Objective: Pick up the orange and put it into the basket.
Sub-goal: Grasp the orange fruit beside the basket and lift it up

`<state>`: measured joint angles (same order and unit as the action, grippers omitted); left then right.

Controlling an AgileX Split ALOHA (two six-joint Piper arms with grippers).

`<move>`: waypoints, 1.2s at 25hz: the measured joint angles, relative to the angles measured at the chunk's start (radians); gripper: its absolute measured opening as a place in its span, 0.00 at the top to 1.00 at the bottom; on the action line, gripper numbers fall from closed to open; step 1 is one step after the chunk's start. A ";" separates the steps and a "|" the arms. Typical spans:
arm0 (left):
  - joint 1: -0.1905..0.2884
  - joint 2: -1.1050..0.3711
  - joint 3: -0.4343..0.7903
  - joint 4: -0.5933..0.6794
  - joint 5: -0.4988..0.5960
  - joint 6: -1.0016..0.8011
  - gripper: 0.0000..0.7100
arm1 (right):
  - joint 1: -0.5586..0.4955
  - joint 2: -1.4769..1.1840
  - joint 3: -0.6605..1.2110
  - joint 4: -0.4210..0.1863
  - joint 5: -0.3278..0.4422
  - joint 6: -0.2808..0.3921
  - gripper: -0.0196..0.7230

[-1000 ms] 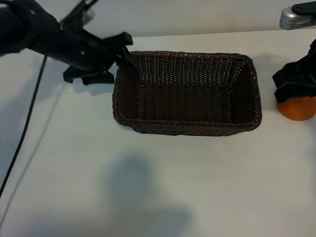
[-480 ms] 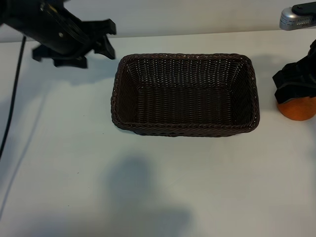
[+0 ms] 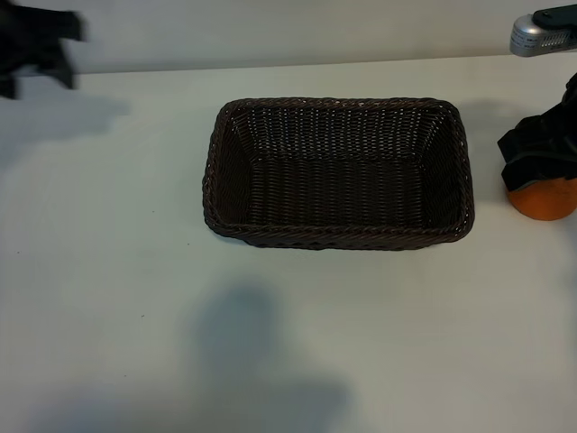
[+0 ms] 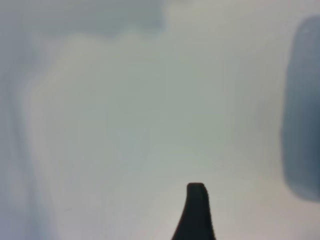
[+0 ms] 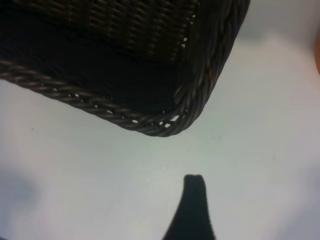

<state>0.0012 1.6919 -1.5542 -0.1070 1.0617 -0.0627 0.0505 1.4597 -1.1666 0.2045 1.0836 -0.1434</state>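
Observation:
The dark-brown wicker basket (image 3: 338,171) stands empty in the middle of the white table; one of its rounded corners (image 5: 170,120) shows in the right wrist view. The orange (image 3: 544,200) rests on the table at the right edge, just right of the basket. My right gripper (image 3: 539,152) hangs over it, covering its top, jaws open. In the right wrist view only a sliver of the orange (image 5: 318,52) shows at the frame edge, and nothing lies by the one visible fingertip (image 5: 193,181). My left gripper (image 3: 41,41) is open at the far left back corner, holding nothing.
A grey metal fitting (image 3: 541,32) sits at the back right corner. The white tabletop (image 3: 270,343) stretches bare in front of the basket, with a soft shadow on it. The left wrist view shows only table and one fingertip (image 4: 196,192).
My left arm has drawn back from the basket's left rim toward the far left corner. The basket shifted slightly as it left. The right gripper and orange have not moved.

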 joint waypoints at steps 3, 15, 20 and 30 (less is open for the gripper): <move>0.118 -0.049 0.000 -0.017 0.036 0.063 0.16 | 0.000 0.000 0.000 0.000 0.000 -0.001 0.18; 0.185 -0.268 0.006 -0.164 0.029 0.236 0.16 | 0.000 0.000 0.000 -0.003 -0.001 -0.001 0.18; 0.185 -0.457 0.038 -0.166 0.032 0.257 0.16 | 0.000 0.000 0.000 -0.003 -0.001 -0.001 0.18; 0.185 -0.984 0.379 -0.114 -0.066 0.252 0.16 | 0.000 0.000 0.000 -0.003 -0.001 -0.001 0.18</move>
<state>0.1859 0.7074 -1.1750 -0.2206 0.9956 0.1893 0.0505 1.4597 -1.1666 0.2016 1.0827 -0.1445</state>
